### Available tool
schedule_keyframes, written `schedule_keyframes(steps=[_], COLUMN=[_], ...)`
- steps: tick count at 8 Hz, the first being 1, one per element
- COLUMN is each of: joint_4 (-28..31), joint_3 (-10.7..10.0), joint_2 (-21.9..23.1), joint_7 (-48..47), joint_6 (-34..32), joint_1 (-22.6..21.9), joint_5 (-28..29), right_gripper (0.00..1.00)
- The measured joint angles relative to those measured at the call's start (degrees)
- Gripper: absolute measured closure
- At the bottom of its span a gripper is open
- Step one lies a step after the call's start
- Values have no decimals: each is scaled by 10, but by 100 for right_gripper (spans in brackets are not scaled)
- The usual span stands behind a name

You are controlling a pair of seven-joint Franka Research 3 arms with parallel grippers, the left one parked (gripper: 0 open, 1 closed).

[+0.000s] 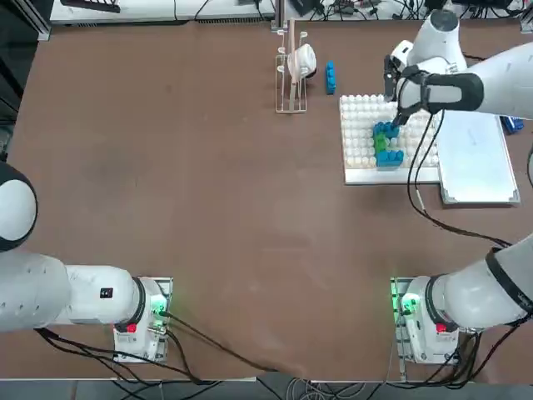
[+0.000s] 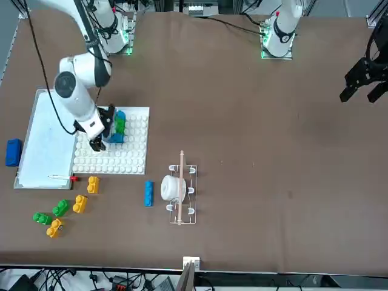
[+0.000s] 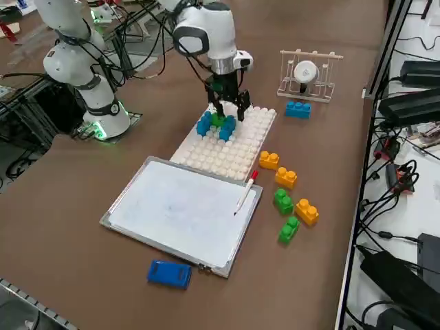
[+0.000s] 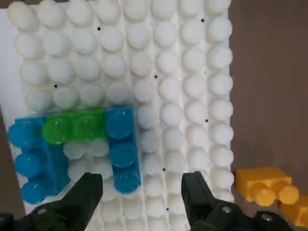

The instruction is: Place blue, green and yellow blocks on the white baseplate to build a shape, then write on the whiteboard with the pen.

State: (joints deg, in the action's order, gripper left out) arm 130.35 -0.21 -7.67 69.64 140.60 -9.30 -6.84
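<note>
The white baseplate [image 2: 130,159] carries a joined figure: a blue block [image 4: 121,147], a green block [image 4: 72,127] across the middle and a second blue block [image 4: 33,159]. My right gripper [image 4: 139,195] hangs open just above the plate, at the end of the first blue block, holding nothing. It is also seen in the front view [image 2: 100,144] and the side view [image 3: 230,110]. The whiteboard [image 3: 179,210] lies beside the plate, with the pen [image 3: 245,192] resting on its edge, red end toward the plate.
Three yellow blocks [image 3: 285,177] and two green blocks [image 3: 282,200] lie loose past the plate's outer edge. A single blue block [image 2: 148,193] sits near a small wooden rack [image 2: 180,189]. A blue eraser [image 3: 169,273] lies at the whiteboard's far corner.
</note>
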Motion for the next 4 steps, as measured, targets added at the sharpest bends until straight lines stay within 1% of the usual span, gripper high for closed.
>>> schedule_keyframes(steps=[2,4], joint_4=[0,-1], joint_3=[0,-2], joint_2=[26,34], joint_7=[-35,-102], joint_6=[-22,-21], joint_1=[1,17], joint_5=[2,39], right_gripper=[0,0])
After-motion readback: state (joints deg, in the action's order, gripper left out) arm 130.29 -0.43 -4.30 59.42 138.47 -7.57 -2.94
